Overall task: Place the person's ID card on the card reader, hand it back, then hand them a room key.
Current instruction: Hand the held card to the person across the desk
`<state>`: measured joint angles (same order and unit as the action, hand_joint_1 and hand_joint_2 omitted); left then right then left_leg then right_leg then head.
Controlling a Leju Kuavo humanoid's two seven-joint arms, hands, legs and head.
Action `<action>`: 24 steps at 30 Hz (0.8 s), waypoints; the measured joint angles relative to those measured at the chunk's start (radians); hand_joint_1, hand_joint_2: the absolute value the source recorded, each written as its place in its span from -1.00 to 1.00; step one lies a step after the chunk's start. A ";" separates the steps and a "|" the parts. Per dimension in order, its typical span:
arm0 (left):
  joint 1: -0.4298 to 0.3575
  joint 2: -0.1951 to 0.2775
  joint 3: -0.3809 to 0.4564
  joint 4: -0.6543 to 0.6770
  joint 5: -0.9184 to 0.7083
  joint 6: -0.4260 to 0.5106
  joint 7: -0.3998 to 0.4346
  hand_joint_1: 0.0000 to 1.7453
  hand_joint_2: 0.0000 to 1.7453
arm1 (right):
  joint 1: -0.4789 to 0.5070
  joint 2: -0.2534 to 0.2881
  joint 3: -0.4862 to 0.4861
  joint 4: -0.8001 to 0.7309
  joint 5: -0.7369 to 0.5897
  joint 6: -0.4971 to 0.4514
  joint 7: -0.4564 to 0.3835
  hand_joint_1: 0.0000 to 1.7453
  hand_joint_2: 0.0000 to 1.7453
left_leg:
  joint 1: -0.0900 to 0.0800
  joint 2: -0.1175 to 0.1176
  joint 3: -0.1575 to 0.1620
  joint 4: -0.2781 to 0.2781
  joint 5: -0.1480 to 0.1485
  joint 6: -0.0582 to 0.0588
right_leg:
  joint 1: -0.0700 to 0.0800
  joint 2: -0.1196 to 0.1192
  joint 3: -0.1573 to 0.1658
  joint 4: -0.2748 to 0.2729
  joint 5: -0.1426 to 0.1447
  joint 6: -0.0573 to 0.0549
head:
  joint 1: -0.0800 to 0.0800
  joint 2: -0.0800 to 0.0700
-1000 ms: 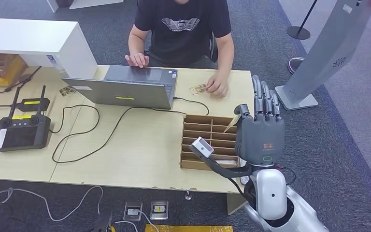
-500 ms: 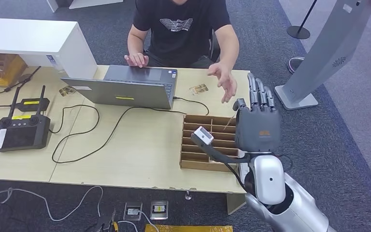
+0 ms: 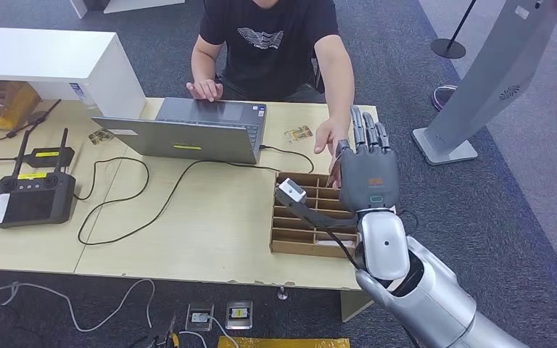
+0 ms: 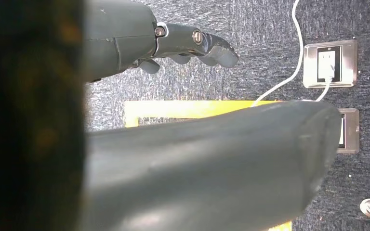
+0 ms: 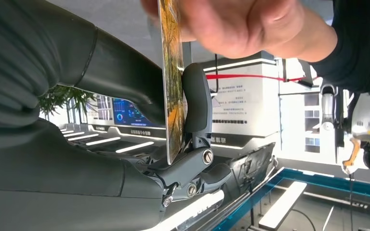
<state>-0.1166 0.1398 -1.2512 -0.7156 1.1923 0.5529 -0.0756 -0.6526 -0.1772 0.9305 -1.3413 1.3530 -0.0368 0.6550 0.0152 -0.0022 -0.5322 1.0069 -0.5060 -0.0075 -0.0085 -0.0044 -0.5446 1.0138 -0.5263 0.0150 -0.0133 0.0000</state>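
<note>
Room key handover in progress

The right hand [image 3: 366, 177] has advanced, still pinching the room key [image 5: 173, 82]; the person's hand [image 3: 330, 138] now grips it (apparently); release follows. The left hand [image 4: 192, 45] hangs empty, fingers apart.

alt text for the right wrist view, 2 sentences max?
The robot's right hand pinches a thin card between its thumb and a dark finger while a person's hand grips the card's far end. Behind them, upside down, is a bright hall with light strips and a red barrier tape.
</note>
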 joint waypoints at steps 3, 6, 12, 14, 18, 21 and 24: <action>0.001 0.000 0.000 0.000 0.000 0.000 0.001 -1.00 -1.00 | -0.019 0.015 0.011 0.037 -0.013 0.006 0.000 0.88 1.00 | 0.000 0.000 0.000 0.000 0.000 0.000 | 0.000 -0.001 0.000 0.000 0.000 0.000 | 0.000 0.000; 0.002 -0.001 0.000 0.000 0.000 0.002 0.002 -1.00 -1.00 | -0.032 0.026 0.020 0.069 -0.022 0.006 0.000 0.40 1.00 | 0.000 0.000 0.000 0.000 0.000 0.000 | 0.000 -0.001 0.000 0.000 0.000 0.000 | 0.000 0.000; 0.010 -0.003 0.000 -0.001 -0.003 0.013 0.003 -1.00 -1.00 | -0.042 0.035 0.040 0.114 -0.039 0.000 0.001 -1.00 1.00 | 0.000 0.000 0.000 0.000 0.000 0.000 | 0.000 0.000 0.000 0.000 0.000 0.000 | 0.000 0.000; 0.012 -0.004 0.000 -0.001 -0.007 0.014 0.004 -1.00 -1.00 | -0.042 0.036 0.047 0.125 -0.043 -0.001 0.003 -1.00 0.00 | 0.000 0.000 0.000 0.000 0.000 0.000 | 0.000 0.000 0.000 0.000 0.000 0.000 | 0.000 0.000; 0.013 -0.004 0.000 -0.001 -0.013 0.015 0.006 -1.00 -1.00 | -0.041 0.035 0.059 0.141 -0.026 -0.019 0.006 -1.00 -1.00 | 0.000 0.000 0.000 0.000 0.000 0.000 | 0.000 0.000 0.000 0.000 0.000 0.000 | 0.000 0.000; 0.012 -0.004 0.000 -0.001 -0.021 0.025 0.006 -1.00 -1.00 | -0.039 0.034 0.059 0.150 0.004 -0.037 0.006 -1.00 -1.00 | 0.000 0.000 0.000 0.000 0.000 0.000 | 0.000 0.000 0.000 0.000 0.000 0.000 | 0.000 0.000; 0.013 -0.004 0.000 -0.003 -0.028 0.031 0.007 -1.00 -1.00 | -0.034 0.029 0.059 0.154 0.019 -0.032 0.006 -1.00 -1.00 | 0.000 0.000 0.000 0.000 0.000 0.000 | 0.000 0.000 -0.001 0.000 0.000 0.000 | 0.000 0.000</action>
<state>-0.1041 0.1354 -1.2512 -0.7187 1.1642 0.5835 -0.0687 -0.6867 -0.1478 0.9895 -1.1872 1.3722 -0.0688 0.6607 0.0152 -0.0023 -0.5319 1.0071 -0.5059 -0.0076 -0.0085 -0.0042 -0.5451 1.0137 -0.5263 0.0150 -0.0132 0.0000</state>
